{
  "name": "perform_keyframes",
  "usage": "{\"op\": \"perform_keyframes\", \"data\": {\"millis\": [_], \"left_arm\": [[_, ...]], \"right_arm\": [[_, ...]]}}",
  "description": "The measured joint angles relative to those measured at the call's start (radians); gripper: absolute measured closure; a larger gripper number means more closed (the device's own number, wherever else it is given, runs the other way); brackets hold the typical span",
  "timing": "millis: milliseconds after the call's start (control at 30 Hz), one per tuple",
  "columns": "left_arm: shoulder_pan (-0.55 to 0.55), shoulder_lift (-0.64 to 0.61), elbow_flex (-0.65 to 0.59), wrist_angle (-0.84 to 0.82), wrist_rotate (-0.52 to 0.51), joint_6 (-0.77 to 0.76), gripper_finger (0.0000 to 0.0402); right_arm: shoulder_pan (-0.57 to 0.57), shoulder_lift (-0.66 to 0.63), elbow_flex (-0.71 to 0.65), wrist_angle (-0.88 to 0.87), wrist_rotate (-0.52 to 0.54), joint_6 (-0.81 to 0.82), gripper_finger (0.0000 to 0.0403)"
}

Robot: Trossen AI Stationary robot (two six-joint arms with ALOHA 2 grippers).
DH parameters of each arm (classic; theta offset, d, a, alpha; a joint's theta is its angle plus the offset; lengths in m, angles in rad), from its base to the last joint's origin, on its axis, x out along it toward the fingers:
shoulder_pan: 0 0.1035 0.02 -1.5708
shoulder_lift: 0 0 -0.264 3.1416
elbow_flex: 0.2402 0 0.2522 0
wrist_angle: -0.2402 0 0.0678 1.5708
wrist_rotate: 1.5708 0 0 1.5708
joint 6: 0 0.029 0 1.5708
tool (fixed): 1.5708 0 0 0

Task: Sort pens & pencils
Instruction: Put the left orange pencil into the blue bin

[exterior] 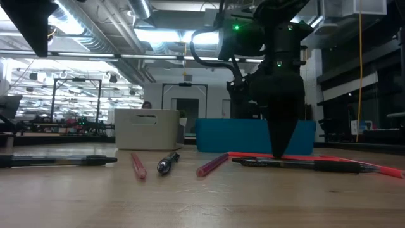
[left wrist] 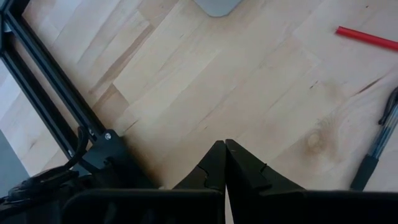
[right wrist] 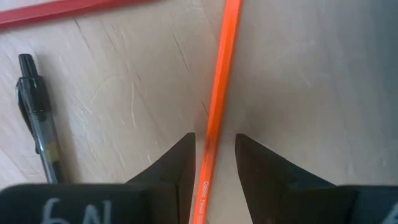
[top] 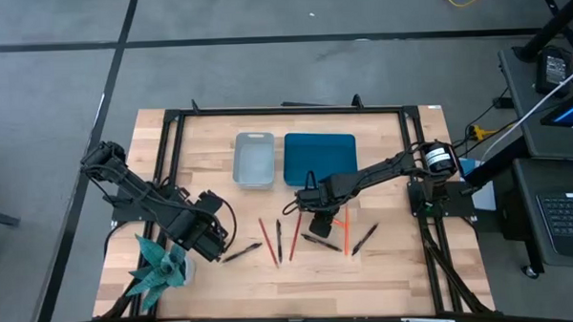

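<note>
Pale wooden desk (top: 386, 272), edged by a black frame. Toward the far side a grey bin (top: 254, 160) sits just beside a blue tray (top: 320, 157). Nearer in, a loose row of writing things lies flat on the wood: a black pen (top: 242, 251), a red pencil (top: 266, 240), a dark pen (top: 280, 240), another red one (top: 296, 234), an orange pencil (right wrist: 219, 99), and a black pen (top: 365, 238) on the right.

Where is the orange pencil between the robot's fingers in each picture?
High view: the orange pencil lies right of centre, by the right tool.
Low view: a thin red-orange line at the right, at the tool's tip; I cannot tell it from the other red pencil.
Left wrist view: not in it.
Right wrist view: runs up the middle, between the open fingers.
Shared landmark: the black pen beside it.
</note>
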Motion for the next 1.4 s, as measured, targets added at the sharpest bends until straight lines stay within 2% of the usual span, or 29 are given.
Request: {"op": "perform_keyframes", "data": {"millis": [267,567,767,1000,1267,1400], "left_arm": [[-0.014,0.000,0.000,0.000,0.000,-0.008,0.0401],[-0.014,0.000,0.000,0.000,0.000,-0.008,0.0401],[-0.014,0.000,0.000,0.000,0.000,-0.010,0.0401],[-0.014,0.000,0.000,0.001,0.000,-0.010,0.0401],[-0.014,0.000,0.000,0.001,0.000,-0.010,0.0401],[-0.014,0.000,0.000,0.001,0.000,-0.010,0.0401]], "right_arm": [[0.000,0.000,0.000,0.000,0.001,0.003,0.0289],[0.000,0.000,0.000,0.000,0.001,0.002,0.0332],[0.000,0.000,0.000,0.000,0.001,-0.001,0.0343],[0.000,0.010,0.000,0.016,0.000,-0.007,0.0343],[0.002,0.045,0.004,0.018,-0.023,-0.023,0.0314],[0.002,0.045,0.003,0.019,-0.023,-0.023,0.0313]]}}
